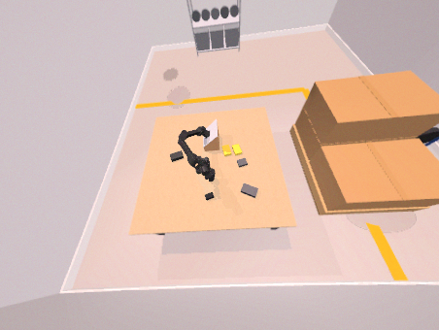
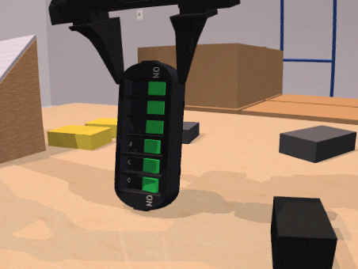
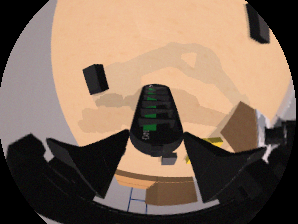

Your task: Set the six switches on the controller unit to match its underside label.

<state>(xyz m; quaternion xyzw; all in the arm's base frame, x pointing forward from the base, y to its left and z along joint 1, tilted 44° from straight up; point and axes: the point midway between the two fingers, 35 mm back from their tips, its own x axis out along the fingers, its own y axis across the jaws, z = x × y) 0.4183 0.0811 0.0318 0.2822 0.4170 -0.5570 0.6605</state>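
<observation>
The dark grey controller unit [image 2: 150,136] [image 3: 152,112] hangs upright, one rounded end down, above the bench. My gripper [image 2: 150,83] [image 3: 156,133] is shut on it, with the fingertips against the two long sides near its upper end. In the exterior view the switch face is turned to the camera, with six green ends in a column and ON printed at both ends. Which ends are pressed down is hard to tell. The underside label is hidden in every view. In the top view the unit is too small to make out against the arm.
A black block [image 1: 209,196] [image 2: 302,221] [image 3: 95,79] lies near the unit. Another black block [image 1: 176,156] [image 3: 257,24], two grey blocks [image 1: 242,162] [image 1: 249,190], two yellow blocks [image 1: 226,149] [image 1: 237,149] and a wooden wedge [image 2: 20,107] [image 3: 241,127] with a pale sloping face stand on the bench.
</observation>
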